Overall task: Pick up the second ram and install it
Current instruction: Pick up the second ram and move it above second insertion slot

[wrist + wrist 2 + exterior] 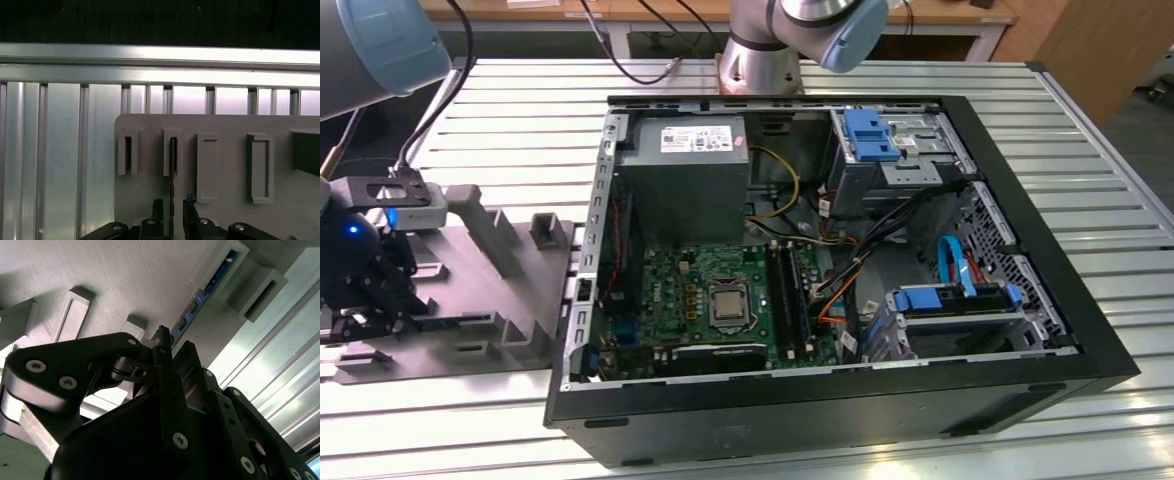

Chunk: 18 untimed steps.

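Gripper up close, jaws spread either side of the ram, which stands on edge in its tray slot. No pinch yet, by the look. Risk: closing off-centre could tilt the stick and jam it in the slot.

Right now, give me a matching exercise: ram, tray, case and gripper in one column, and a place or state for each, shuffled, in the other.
Things:
1. ram
2. tray
3. case
4. gripper

Places or states:
A. lying open, motherboard showing
B. on the table, at the exterior view's left of the case
C. jaws open, one on each side of the ram
D. standing on edge in a tray slot

Pairs: 1-D, 2-B, 3-A, 4-C.
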Available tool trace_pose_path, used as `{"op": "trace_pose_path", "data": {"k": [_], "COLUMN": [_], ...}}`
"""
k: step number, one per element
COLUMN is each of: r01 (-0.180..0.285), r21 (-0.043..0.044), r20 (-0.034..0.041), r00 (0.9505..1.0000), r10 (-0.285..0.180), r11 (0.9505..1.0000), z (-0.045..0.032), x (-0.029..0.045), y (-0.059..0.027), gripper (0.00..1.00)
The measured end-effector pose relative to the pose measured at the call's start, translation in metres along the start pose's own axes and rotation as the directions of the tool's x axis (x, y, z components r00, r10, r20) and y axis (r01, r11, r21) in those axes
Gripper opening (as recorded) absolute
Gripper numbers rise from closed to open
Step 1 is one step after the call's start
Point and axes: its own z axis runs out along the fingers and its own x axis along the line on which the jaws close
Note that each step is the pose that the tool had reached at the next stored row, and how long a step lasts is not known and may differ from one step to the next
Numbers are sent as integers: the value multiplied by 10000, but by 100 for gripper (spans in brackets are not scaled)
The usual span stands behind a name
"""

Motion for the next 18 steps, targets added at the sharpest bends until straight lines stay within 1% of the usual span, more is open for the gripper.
{"op": "trace_pose_path", "data": {"k": [2,3,6,8,18], "r01": [0,0,0,-1,-1], "r21": [0,0,0,3,-1], "r20": [0,0,0,7,19], "r00": [10000,10000,10000,10000,10000], "r10": [0,0,0,1,1], "r11": [10000,10000,10000,10000,10000], "z": [0,0,1,3,1], "x": [0,0,0,13,16], "y": [0,0,0,1,-9], "gripper": [28,21,21,21,21]}}
